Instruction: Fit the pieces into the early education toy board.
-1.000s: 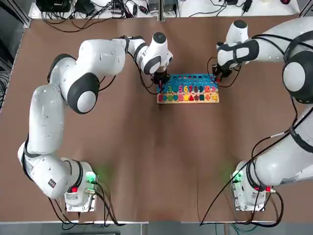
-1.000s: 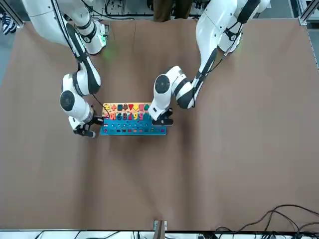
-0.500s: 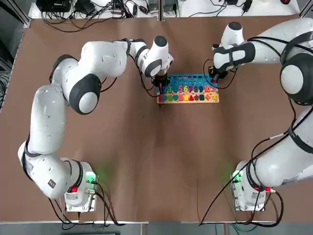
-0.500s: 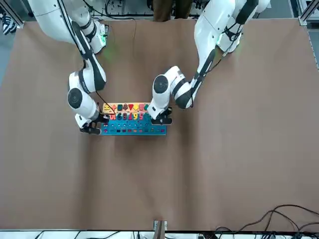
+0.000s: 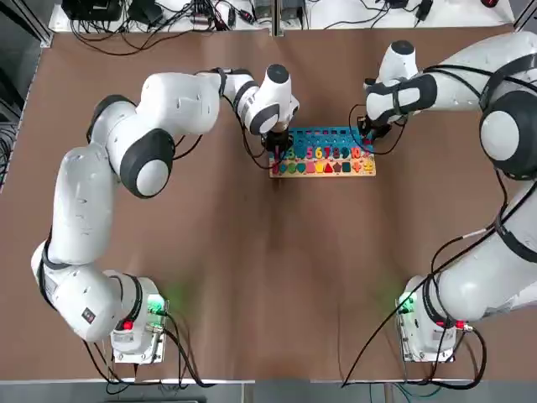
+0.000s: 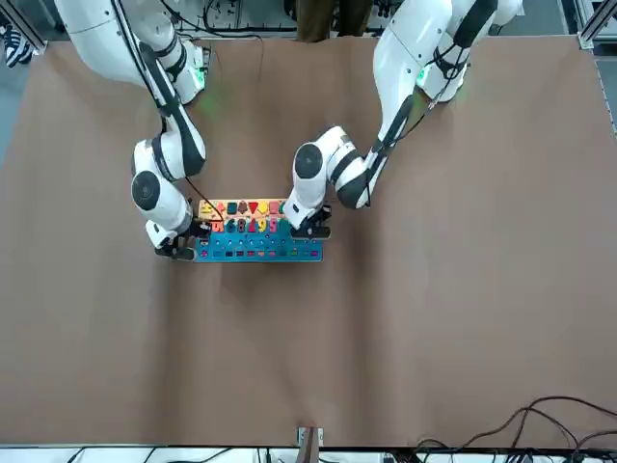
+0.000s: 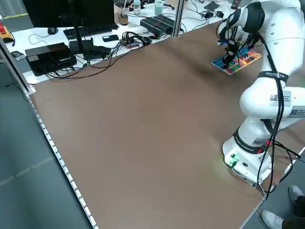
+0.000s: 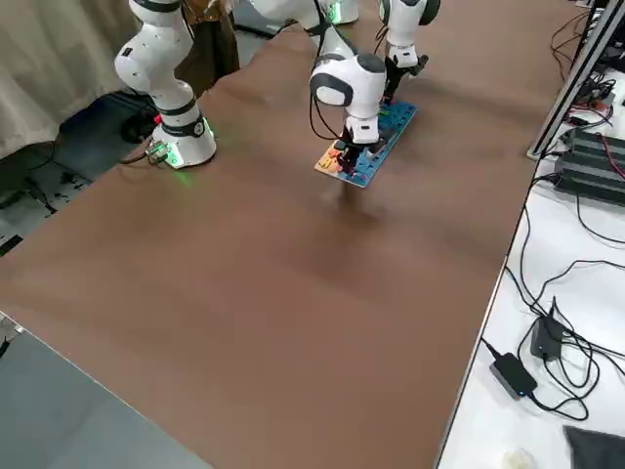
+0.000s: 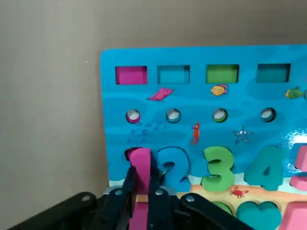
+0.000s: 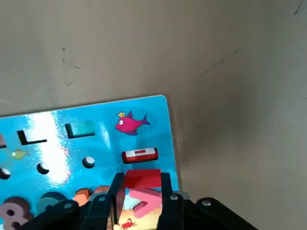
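Brown covers the whole desk (image 5: pixel 268 252), and toward its far middle lies the early education toy board (image 5: pixel 323 153), flat, its blue number half away from the robot and its tan shape strip nearer the bases. Numbers 2, 3 and 4 sit in their slots in the left wrist view, with coloured squares and small round holes on the blue beyond them.

At the board's left end, the left gripper (image 9: pixel 140 189) is down over the first number slot, jaws clenched on a pink piece (image 9: pixel 140 167) held upright on edge, its lower tip right at the slot beside the blue 2 (image 9: pixel 172 167).

At the opposite end, the right gripper (image 10: pixel 140 196) hangs over the board's corner, jaws grasping a red piece (image 10: pixel 142 179) just above the blue surface, close to a small red-rimmed slot (image 10: pixel 139 155) and a printed pink fish (image 10: pixel 130 123).

Cables and black boxes line the white bench (image 5: pixel 168 13) beyond the far edge.
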`<state>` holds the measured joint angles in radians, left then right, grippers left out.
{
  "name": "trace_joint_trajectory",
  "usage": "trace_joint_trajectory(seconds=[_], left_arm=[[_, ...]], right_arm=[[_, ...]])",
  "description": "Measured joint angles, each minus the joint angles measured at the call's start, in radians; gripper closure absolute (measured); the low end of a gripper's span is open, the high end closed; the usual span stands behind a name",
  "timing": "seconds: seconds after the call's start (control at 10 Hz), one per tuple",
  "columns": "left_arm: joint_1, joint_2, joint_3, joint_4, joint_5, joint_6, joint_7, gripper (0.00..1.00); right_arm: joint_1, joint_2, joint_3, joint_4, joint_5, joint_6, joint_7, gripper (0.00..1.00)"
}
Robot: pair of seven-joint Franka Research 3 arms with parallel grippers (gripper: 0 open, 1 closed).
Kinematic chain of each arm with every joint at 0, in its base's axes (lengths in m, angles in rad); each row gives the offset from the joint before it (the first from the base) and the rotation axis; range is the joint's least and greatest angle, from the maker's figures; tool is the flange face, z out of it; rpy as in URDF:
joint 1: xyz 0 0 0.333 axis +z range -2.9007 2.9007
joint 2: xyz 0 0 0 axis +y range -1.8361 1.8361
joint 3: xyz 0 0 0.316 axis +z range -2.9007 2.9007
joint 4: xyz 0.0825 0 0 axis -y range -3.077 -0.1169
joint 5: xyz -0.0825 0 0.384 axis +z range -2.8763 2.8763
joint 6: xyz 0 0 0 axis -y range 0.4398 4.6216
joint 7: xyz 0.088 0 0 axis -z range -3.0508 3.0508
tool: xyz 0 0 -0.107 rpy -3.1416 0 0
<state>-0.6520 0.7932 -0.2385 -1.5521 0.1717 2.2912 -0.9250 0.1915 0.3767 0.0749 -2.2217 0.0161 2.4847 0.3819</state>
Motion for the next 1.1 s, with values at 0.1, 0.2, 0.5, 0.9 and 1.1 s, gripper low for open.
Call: trace_joint_trajectory(seconds=[0.1,0.2,0.5,0.9,1.1], left_arm=[[0.0,0.0,0.0,0.0,0.0,-0.001,0.0,0.86],[0.0,0.0,0.0,0.0,0.0,-0.003,0.0,0.86],[0.0,-0.001,0.0,0.001,0.0,-0.015,0.0,0.86],[0.0,-0.002,0.002,0.001,0.0,-0.028,0.0,0.86],[0.0,-0.002,0.002,0.002,0.0,-0.028,0.0,0.86]], right_arm=[[0.0,0.008,0.0,-0.001,0.0,0.01,0.0,0.65],[0.0,0.008,0.0,-0.001,0.0,0.013,0.0,0.65],[0.003,0.008,0.001,-0.001,0.0,0.014,0.0,0.65],[0.019,0.009,0.001,-0.001,0.0,0.023,0.0,0.65],[0.02,0.01,0.001,-0.001,0.0,0.024,0.0,0.65]])
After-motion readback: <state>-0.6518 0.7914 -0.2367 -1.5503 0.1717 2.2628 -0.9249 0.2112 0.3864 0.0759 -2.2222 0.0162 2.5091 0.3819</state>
